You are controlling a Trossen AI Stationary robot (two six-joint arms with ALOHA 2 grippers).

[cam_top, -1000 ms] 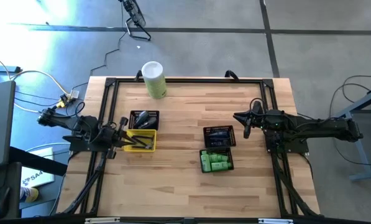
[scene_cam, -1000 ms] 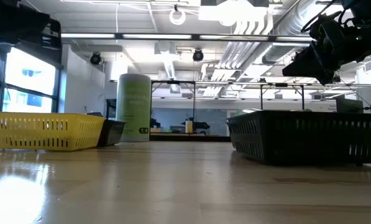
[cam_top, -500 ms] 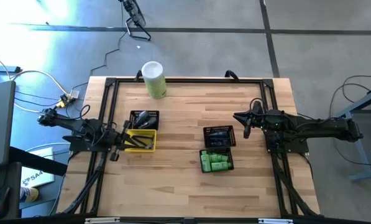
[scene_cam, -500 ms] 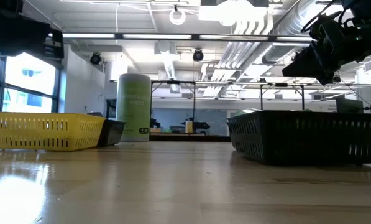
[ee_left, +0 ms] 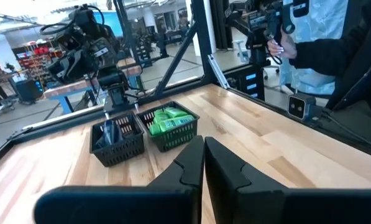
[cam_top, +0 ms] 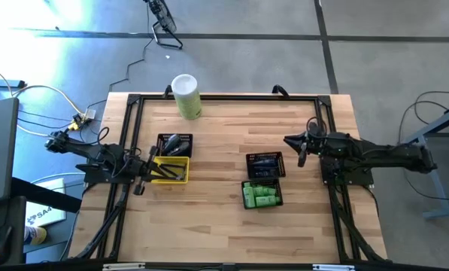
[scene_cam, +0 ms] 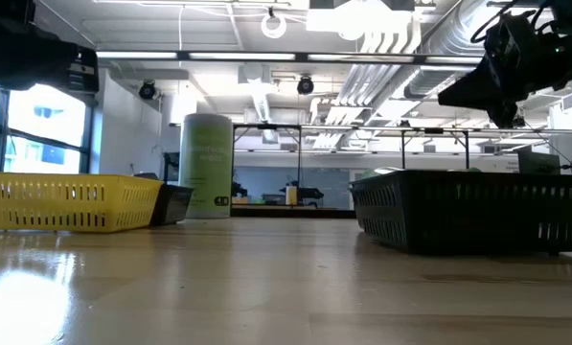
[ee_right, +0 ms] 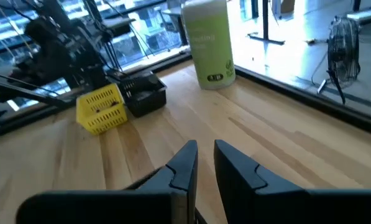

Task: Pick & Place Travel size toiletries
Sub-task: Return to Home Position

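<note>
Step in hand: retreat of both arms to rest, judged from empty tools and filled bins.

Left tool (ee_left: 204, 142): clenched, fingers pressed together, nothing held. Raised at 9 o'clock over the counter (cam_top: 224, 120), well above the yellow tray (cam_top: 166, 179). No contact with the tray.

Right tool (ee_right: 205, 146): released by a narrow gap, nothing between the fingers. Raised at 3 o'clock, near the upper black bin (cam_top: 265, 156) but apart from it.

Green toiletries (cam_top: 261, 196): packed together in the lower black bin (ee_left: 176, 137), roughly 5 o'clock from counter centre, touching the upper black bin.

Dark toiletries (cam_top: 265, 164): some in the upper black bin, others in the yellow tray and in the third black bin (cam_top: 174, 136) just at the tray's 12 o'clock side.

Canister (cam_top: 186, 95): upright at 11 o'clock, well apart from both arms.

Progress: probably finished; every toiletry in view lies in a bin or the tray.

Risk, left side: a dip during the pull-back could catch the tray's mesh wall and drag it, perhaps nudging the third black bin along.

Risk, right side: a dip or a swing toward 9 o'clock during retreat could clip the upper black bin. Light bins likely to slide and spill.
</note>
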